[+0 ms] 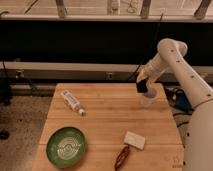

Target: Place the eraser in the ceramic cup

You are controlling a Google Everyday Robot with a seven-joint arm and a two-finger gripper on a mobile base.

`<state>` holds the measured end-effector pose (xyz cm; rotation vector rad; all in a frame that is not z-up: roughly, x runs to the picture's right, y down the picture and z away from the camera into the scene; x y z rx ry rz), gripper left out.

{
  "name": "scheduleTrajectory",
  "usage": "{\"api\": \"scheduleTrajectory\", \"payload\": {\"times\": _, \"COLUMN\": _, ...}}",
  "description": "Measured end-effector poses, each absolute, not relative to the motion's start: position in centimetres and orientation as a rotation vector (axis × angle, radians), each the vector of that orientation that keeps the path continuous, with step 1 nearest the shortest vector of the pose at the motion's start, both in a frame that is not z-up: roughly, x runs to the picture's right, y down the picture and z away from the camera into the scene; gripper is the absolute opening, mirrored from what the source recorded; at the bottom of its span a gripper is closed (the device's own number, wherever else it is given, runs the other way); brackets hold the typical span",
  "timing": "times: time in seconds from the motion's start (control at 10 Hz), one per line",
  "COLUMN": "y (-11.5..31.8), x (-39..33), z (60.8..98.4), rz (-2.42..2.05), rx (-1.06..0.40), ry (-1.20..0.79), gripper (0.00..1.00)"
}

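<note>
The white ceramic cup (148, 98) stands near the far right corner of the wooden table (107, 125). My gripper (143, 85) hangs just above the cup's left rim, shut on the small black eraser (143, 87). The eraser sits at the cup's mouth, slightly left of its middle. The white arm comes down from the upper right.
A green bowl (66, 146) sits at the front left. A white tube or bottle (72, 101) lies at the left rear. A pale cream block with a reddish-brown handle (129, 145) lies at the front middle. A dark wall runs behind the table.
</note>
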<state>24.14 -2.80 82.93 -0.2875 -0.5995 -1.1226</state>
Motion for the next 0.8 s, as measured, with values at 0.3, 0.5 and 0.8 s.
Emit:
{"api": "scheduleTrajectory", "payload": {"times": 0.3, "y": -2.0, "x": 25.6, "z": 81.9, "rz": -1.086, "rx": -0.291, "ry": -0.566, "gripper": 0.09}}
{"api": "scheduleTrajectory", "payload": {"times": 0.5, "y": -1.4, "x": 26.2, "z": 81.5, "rz": -1.065, "rx": -0.303, "ry": -0.546, "gripper": 0.31}}
{"api": "scheduleTrajectory", "payload": {"times": 0.8, "y": -0.9, "x": 26.9, "z": 81.2, "rz": -1.045, "rx": -0.314, "ry": -0.520, "gripper": 0.63}}
